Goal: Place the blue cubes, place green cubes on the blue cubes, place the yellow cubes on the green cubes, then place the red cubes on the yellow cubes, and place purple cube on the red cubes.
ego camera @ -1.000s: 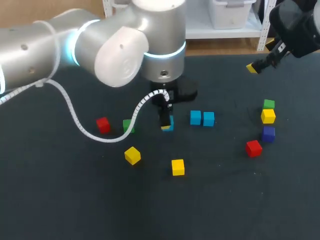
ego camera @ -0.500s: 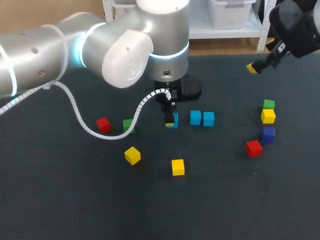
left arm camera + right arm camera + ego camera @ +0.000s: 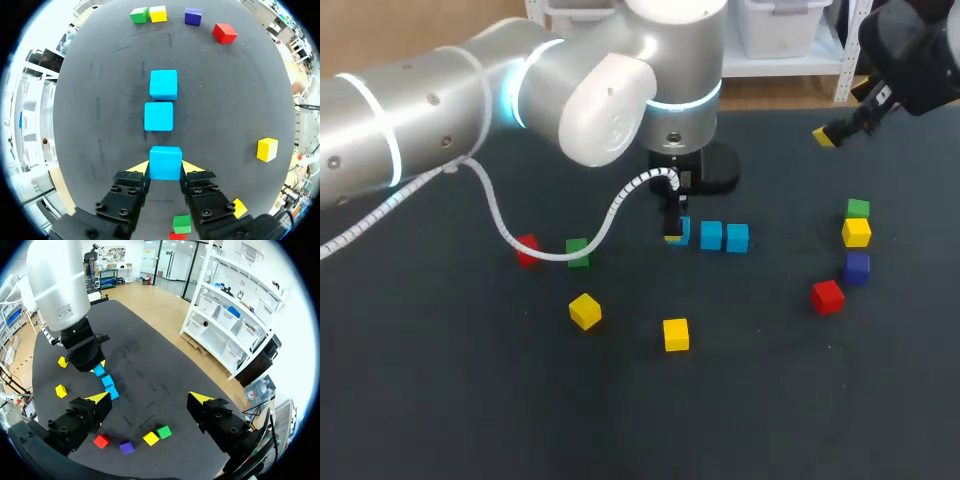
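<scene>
- The third blue cube (image 3: 165,161) sits between the yellow tips of the left gripper (image 3: 165,169). Both tips press its sides, so the gripper is closed on it. It is low over the table (image 3: 770,400), but does not rest there yet.
- In the head view a second blue cube (image 3: 711,235) stands just beside it at three o'clock, with a first blue cube (image 3: 737,237) next to that. The three make one row with small gaps between them.
- Judged from this, the third blue cube must still be lowered and moved up to the second one, then released.
- Nothing is stacked yet, so green, yellow, red and purple are all left.
- At nine o'clock of the row lie a near green cube (image 3: 578,251) and a near red cube (image 3: 527,249). At seven and six o'clock lie two yellow cubes (image 3: 585,311) (image 3: 676,334).
- Well apart at three to four o'clock are a far green cube (image 3: 858,208), a far yellow cube (image 3: 857,232), the purple cube (image 3: 857,267) and a far red cube (image 3: 828,296).
- The right gripper (image 3: 150,400) hangs at one o'clock, well apart, spread wide with nothing in it.
</scene>
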Robot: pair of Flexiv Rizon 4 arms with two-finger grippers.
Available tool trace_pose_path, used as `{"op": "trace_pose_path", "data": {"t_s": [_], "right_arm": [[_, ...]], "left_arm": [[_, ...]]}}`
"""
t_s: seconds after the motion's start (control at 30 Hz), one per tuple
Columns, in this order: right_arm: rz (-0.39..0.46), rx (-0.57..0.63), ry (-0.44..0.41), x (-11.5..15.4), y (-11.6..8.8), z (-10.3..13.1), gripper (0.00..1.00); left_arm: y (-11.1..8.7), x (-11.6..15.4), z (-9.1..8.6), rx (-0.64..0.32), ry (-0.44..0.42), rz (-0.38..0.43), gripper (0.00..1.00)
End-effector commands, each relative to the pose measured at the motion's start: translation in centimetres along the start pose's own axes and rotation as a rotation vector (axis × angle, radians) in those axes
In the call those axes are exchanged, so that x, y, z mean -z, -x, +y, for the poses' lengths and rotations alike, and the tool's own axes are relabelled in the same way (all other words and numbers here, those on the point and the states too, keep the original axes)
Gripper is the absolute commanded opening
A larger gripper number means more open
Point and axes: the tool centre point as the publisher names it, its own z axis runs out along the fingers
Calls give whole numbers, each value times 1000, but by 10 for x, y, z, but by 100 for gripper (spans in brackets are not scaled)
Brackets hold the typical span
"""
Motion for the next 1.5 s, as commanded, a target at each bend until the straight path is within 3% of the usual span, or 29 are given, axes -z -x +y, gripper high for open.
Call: {"op": "trace_pose_path", "data": {"t_s": [0.03, 1.27, 1.4, 1.5], "right_arm": [[-1, -2, -10, 1, -1, 2, 100], [-1, -2, -10, 1, -1, 2, 100], [-1, -2, -10, 1, -1, 2, 100], [-1, -2, -10, 1, -1, 2, 100]], "left_arm": [[6, -5, 6, -5, -23, 13, 0], [12, -18, 8, 25, -55, -28, 0], [11, -18, 9, 34, -56, -30, 3], [11, -17, 10, 35, -56, -30, 12]]}}
